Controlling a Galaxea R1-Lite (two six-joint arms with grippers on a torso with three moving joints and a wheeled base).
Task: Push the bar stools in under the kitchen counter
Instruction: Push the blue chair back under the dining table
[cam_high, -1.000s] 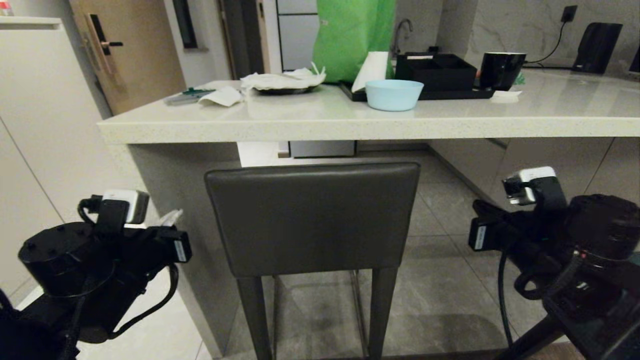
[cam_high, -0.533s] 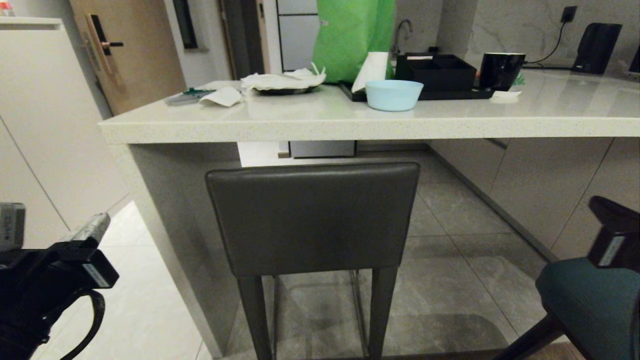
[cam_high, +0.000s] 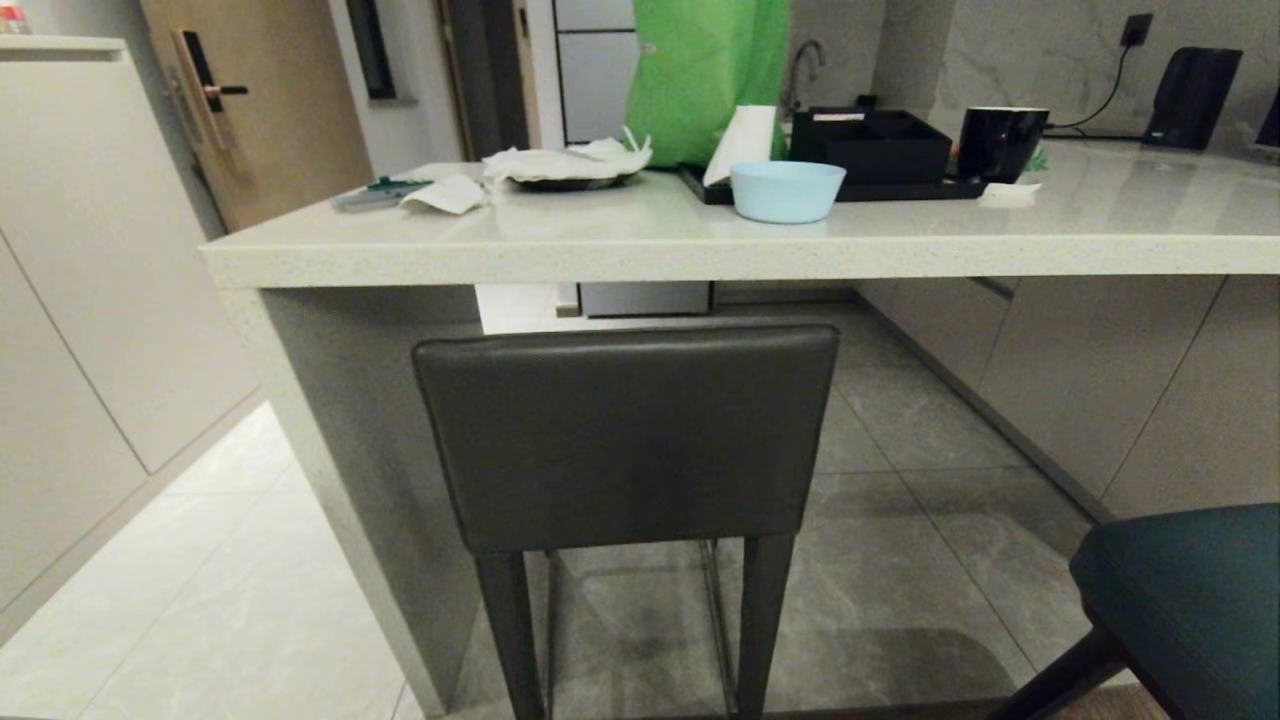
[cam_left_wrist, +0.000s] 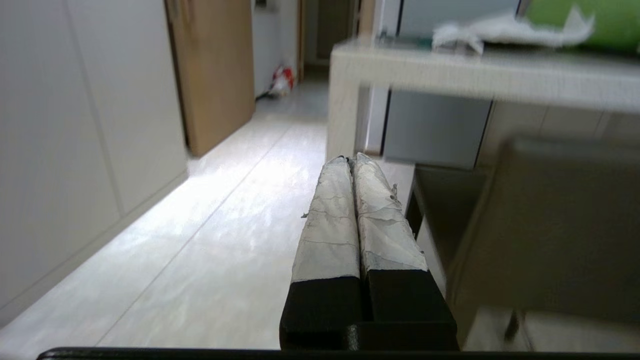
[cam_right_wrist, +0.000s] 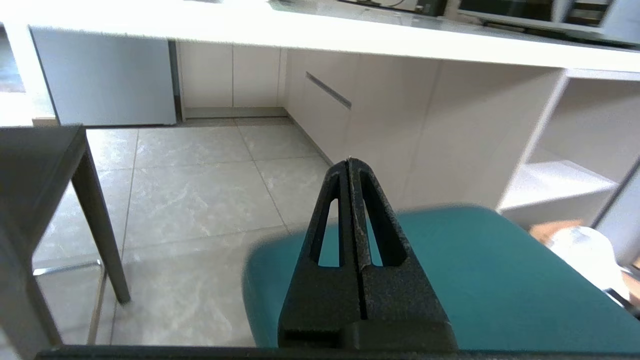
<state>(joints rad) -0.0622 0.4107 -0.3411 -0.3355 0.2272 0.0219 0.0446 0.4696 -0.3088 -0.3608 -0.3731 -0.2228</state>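
Kitchen counter (cam_high: 700, 250) spans your head view. Dark grey stool (cam_high: 627, 435) centred at its edge, seat probably tucked under, hard to confirm. Teal stool (cam_high: 1190, 600) sits out on floor, lower right. Left gripper (cam_left_wrist: 352, 162) jaws pressed together, empty, beside grey stool. Right gripper (cam_right_wrist: 349, 162) jaws together, empty, above teal stool. Blue bowl (cam_high: 788, 190) on counter.

Kitchen counter (cam_high: 650, 235): speckled stone slab, polished, faintly reflective. Dark grey stool (cam_high: 625, 435): smooth matt leather-like back. Teal stool (cam_high: 1190, 595): matt cloth seat. Floor tiles (cam_high: 900, 590): glossy, marbled. My left gripper (cam_left_wrist: 353, 162): fingers wrapped in wrinkled, cracked whitish tape. My right gripper (cam_right_wrist: 348, 162): grainy black plastic.
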